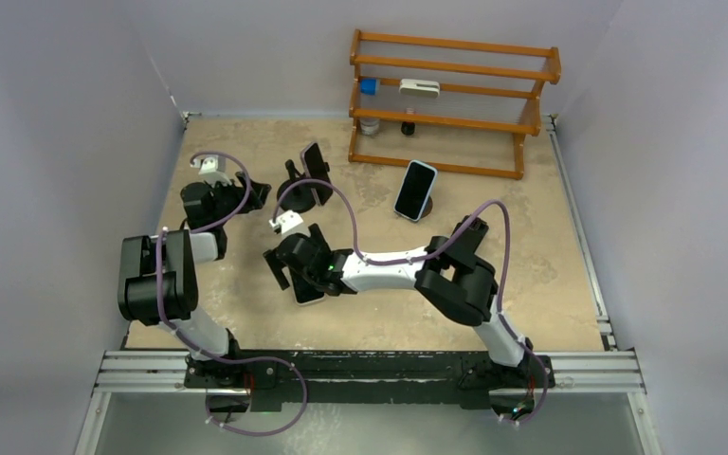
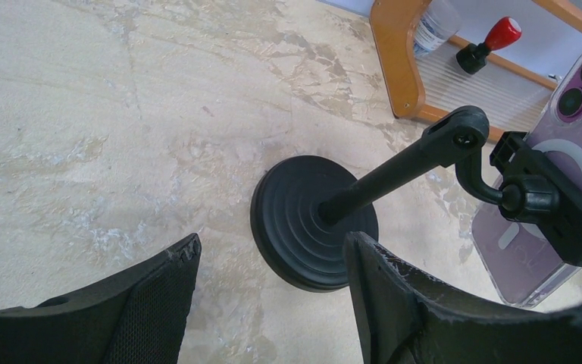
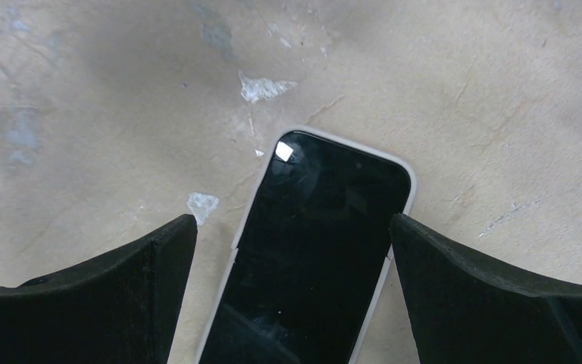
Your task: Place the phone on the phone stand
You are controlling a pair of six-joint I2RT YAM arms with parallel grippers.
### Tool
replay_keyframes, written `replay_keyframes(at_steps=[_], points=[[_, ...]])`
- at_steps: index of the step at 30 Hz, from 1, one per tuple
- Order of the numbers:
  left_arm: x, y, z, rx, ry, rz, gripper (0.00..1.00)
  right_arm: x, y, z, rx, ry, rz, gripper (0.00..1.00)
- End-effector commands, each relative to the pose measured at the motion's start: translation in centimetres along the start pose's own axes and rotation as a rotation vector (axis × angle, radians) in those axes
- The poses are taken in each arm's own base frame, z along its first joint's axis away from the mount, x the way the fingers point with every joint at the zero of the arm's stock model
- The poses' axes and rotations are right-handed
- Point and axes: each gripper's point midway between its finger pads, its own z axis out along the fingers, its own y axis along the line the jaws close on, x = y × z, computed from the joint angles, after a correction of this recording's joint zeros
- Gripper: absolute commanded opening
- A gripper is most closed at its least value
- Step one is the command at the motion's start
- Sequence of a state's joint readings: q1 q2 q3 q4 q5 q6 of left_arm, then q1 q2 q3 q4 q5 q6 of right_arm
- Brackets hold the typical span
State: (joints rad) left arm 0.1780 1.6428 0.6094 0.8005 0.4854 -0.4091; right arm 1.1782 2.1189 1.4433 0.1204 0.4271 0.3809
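Phone point(image 3: 311, 258) lies flat and looks stiff, thin, slippery; right claw point(image 3: 292, 221), wide open and empty, should pinch its long edges; left claw point(image 2: 271, 244) open, empty.

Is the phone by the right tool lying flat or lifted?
Lying flat, screen up: the phone rests on the table, with the open right tool straddling it.
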Motion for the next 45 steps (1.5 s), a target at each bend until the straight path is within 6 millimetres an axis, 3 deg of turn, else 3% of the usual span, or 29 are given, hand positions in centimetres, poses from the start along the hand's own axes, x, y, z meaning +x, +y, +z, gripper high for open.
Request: replay_keyframes(at_steps=[1, 8, 15, 24, 35, 38, 41, 45], points=[[-2.7, -0.7, -0.4, 0.025, -0.082, 0.033, 0.68, -1.4, 0.8, -0.4, 0.002, 0.000, 0.033, 0.99], [-2.8, -0.8, -0.4, 0.028, -0.082, 0.034, 0.68, -1.1, 0.3, -0.1, 0.049, 0.005, 0.037, 0.99], [-2.7, -0.9, -0.4, 0.034, -0.082, 0.034, 0.68, -2.2, -0.9, -0.8, 0.147, -0.059, 0.052, 0.99], [-2.6, -0.9, -0.5, 0.037, -0.080, 0.033, 0.68, -0.2, 0.3, 0.3, 0.101, 0.007, 0.071, 0.99], [-2.8, -1.1, -0.6, 0.051, -0.085, 0.033, 0.68, 1.7, 0.1, 0.8, 0.115, 0.059, 0.070, 0.99], [-2.8, -1.1, -0.6, 0.052, -0.084, 0.032, 0.68, 1.9, 0.2, 1.0, 0.108, 0.063, 0.073, 0.90], [-2.7, -1.2, -0.6, 0.055, -0.082, 0.031, 0.68, 2.0, 0.5, 0.9, 0.092, 0.068, 0.081, 0.65], [-2.7, -1.2, -0.6, 0.057, -0.080, 0.029, 0.68, 2.9, 0.4, 0.7, 0.086, 0.090, 0.078, 0.62]])
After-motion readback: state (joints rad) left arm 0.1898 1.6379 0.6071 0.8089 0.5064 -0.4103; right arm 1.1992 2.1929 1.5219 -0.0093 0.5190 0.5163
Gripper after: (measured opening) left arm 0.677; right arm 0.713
